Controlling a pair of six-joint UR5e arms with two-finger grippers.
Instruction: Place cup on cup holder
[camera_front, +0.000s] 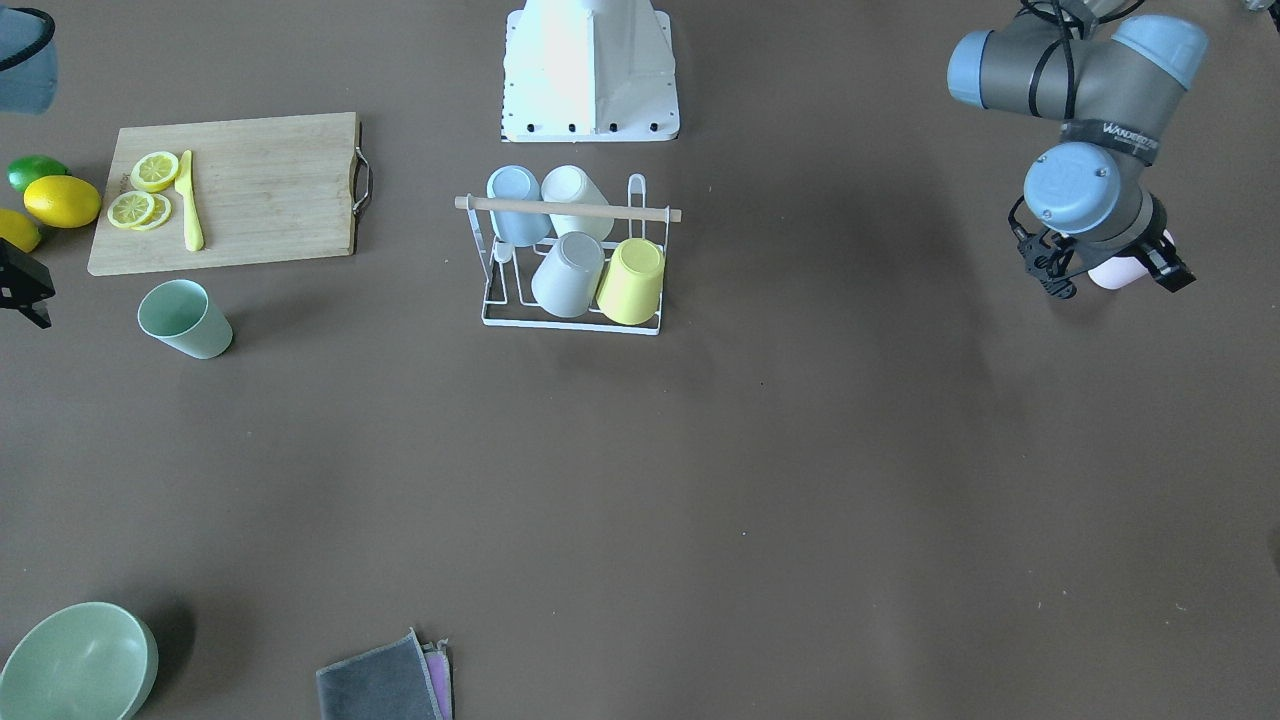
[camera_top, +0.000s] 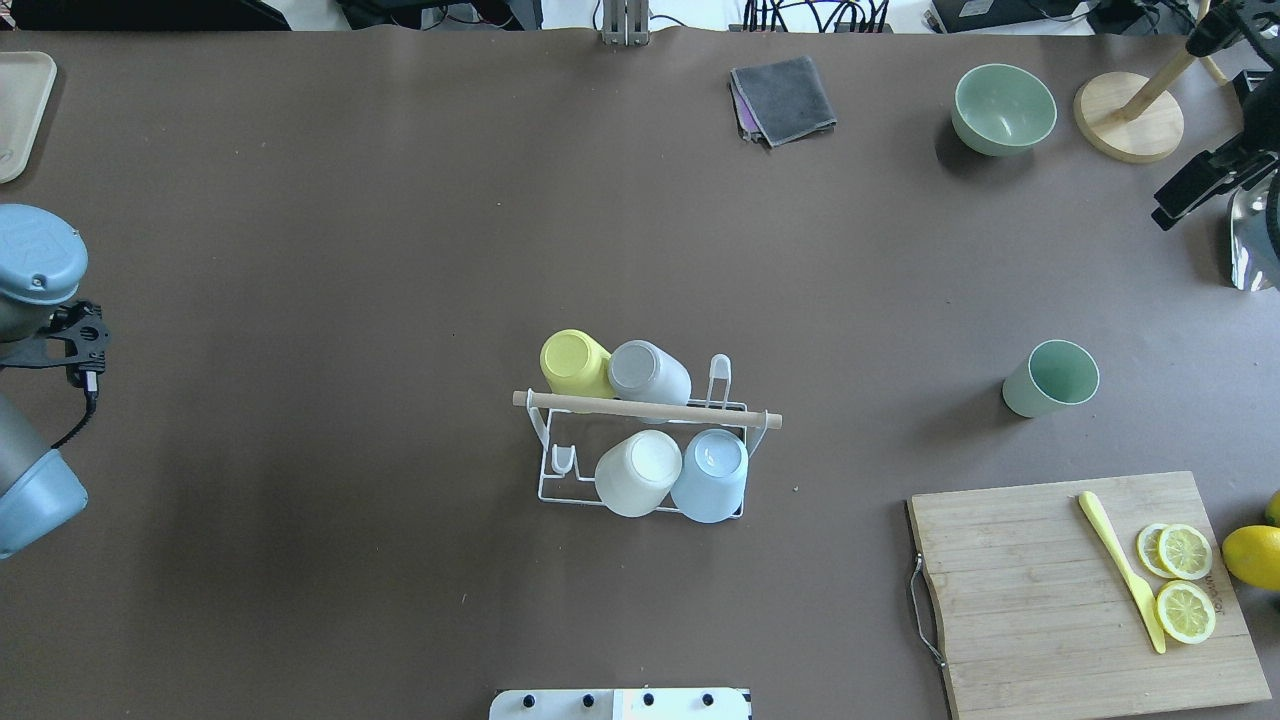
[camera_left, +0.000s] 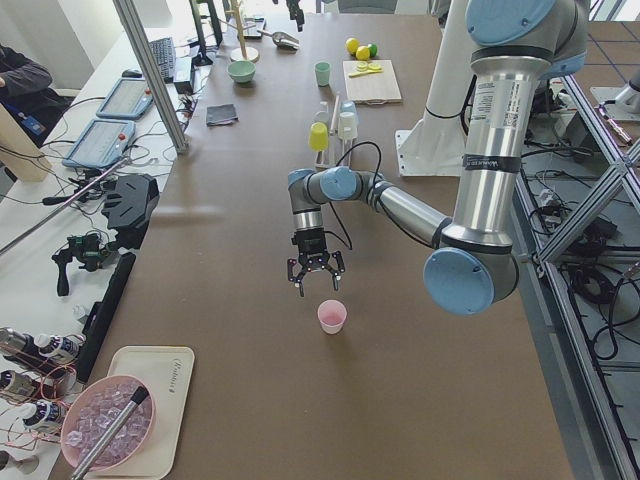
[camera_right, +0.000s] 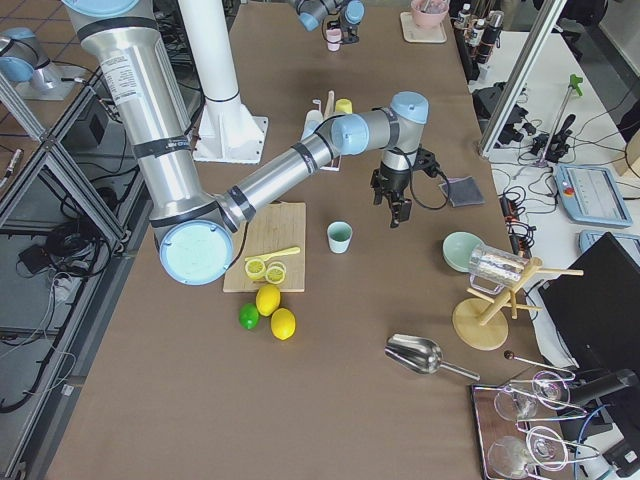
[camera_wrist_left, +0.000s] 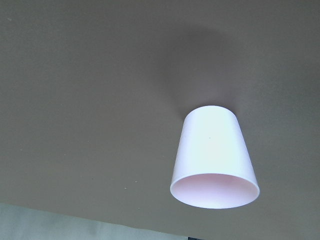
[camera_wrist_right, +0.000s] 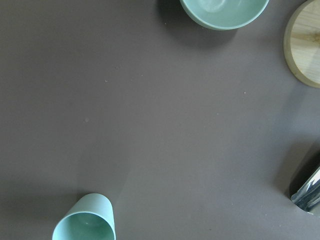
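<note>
exterior left view puts the step at reaching: nearest, the left hand (camera_left: 316, 285) hangs spread open just beside the upright pink cup (camera_left: 331, 316), not touching it, so next it should drop around the cup and close. farther on, the one holder (camera_top: 650, 408) carries four cups (camera_top: 572, 362), with two prongs (camera_top: 563, 458) free. farthest, a green cup (camera_top: 1050, 378) stands loose near the right hand (camera_right: 393, 212), whose grip i cannot tell; six cups in all.

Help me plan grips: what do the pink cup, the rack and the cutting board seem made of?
The pink cup: likely matte plastic; smooth, even colour, no glaze shine. The rack: thin white wire, probably coated metal; its handle looks like bare light wood. The cutting board: wood or bamboo, with visible strip grain.
</note>
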